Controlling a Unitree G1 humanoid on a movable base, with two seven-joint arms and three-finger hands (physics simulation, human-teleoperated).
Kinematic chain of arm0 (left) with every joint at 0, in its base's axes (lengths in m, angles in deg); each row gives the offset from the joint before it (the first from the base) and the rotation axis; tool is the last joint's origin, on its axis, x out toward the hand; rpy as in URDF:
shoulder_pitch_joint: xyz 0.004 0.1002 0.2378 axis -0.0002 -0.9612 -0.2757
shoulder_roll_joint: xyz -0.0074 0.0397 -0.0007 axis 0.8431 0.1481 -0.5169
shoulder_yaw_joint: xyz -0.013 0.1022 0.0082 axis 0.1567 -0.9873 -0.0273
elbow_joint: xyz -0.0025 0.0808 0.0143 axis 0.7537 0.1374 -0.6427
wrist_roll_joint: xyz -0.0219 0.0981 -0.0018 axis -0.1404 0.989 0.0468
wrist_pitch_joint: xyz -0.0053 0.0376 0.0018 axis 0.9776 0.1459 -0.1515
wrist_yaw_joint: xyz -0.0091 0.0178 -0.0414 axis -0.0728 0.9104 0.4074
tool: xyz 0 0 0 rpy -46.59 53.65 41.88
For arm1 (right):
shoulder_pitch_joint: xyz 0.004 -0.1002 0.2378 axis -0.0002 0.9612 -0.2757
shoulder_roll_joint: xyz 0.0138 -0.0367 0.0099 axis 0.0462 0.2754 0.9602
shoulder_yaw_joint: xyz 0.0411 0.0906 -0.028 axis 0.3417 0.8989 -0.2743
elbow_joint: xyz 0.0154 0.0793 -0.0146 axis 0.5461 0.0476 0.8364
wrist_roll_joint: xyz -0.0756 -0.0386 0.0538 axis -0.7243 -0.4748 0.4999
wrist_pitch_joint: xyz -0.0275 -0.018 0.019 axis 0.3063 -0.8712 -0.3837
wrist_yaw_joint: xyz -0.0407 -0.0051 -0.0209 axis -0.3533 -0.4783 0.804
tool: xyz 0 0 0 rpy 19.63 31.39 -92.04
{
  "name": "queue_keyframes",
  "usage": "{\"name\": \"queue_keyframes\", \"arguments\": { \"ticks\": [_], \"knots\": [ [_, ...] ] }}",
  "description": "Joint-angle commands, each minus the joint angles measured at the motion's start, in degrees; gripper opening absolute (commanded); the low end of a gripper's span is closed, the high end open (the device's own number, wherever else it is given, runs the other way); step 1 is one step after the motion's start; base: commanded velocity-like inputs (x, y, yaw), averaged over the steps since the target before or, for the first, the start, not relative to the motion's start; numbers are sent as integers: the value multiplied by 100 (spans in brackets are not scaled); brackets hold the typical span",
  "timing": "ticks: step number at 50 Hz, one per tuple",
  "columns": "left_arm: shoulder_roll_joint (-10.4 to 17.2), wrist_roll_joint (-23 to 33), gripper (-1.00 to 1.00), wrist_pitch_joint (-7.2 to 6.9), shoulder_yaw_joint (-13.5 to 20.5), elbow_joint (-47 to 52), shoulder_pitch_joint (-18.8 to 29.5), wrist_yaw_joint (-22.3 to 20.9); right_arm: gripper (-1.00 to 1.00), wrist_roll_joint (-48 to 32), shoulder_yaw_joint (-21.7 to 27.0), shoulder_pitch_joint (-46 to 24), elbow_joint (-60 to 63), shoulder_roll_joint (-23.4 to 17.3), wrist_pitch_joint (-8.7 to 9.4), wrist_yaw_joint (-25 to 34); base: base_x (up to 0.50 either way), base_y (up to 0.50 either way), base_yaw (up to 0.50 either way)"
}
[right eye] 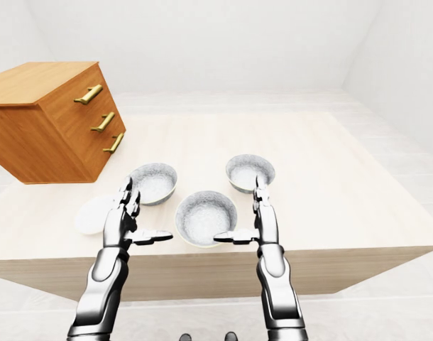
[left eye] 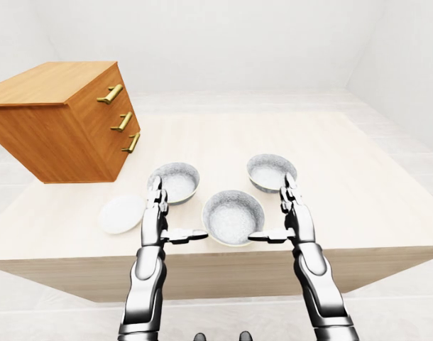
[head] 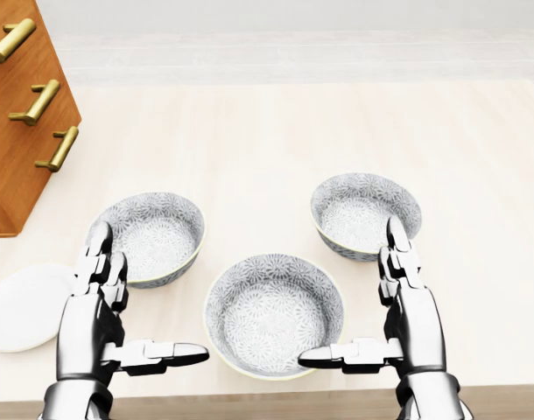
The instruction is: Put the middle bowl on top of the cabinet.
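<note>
Three grey patterned bowls stand on the pale wooden table (head: 276, 131). The middle bowl (head: 274, 313) is nearest the bottom edge of the head view, with the left bowl (head: 153, 236) and the right bowl (head: 365, 213) above it on either side. My left hand (head: 136, 302) is open to the left of the middle bowl, thumb pointing toward it without touching. My right hand (head: 372, 297) is open to its right, thumb near the rim. The wooden cabinet (left eye: 60, 121) with brass handles stands at the table's upper left.
A white plate (head: 26, 306) lies left of my left hand, below the cabinet. The table's near edge (left eye: 223, 273) runs just under my wrists. A white floor and walls surround the table.
</note>
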Motion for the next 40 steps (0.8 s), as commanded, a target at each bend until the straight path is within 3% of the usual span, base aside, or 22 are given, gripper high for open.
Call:
{"name": "queue_keyframes", "arguments": {
  "ticks": [1,2,5,6,13,24,27,30,40],
  "knots": [
    [195,-71,100,-464,65,523,-167,-246,100,349,130,-55,112,-154,194,174,0,0,0],
    [220,-191,100,-464,74,768,-212,-343,100,322,147,-58,300,-156,348,191,0,0,0],
    [244,-234,100,-464,78,982,-253,-386,100,208,188,-33,569,-133,444,164,0,0,0],
    [247,-304,100,-464,126,1129,-256,-382,100,228,200,33,875,-128,581,202,0,0,0],
    [283,-382,100,-464,179,2314,-611,-424,100,195,199,260,1910,-53,581,362,0,0,0],
    [311,-804,100,-464,741,4148,-633,-511,100,252,327,460,3419,29,581,422,0,0,0],
    [263,-775,100,-464,753,4225,-742,-576,100,-167,201,574,3487,-10,581,289,0,0,0],
    [184,-316,100,-464,656,4150,-883,-418,100,-198,148,745,3586,35,581,373,0,0,0],
    [110,-592,100,-464,905,4329,-1045,-647,100,-242,118,987,3906,73,581,553,0,20,0]
  ]
}}
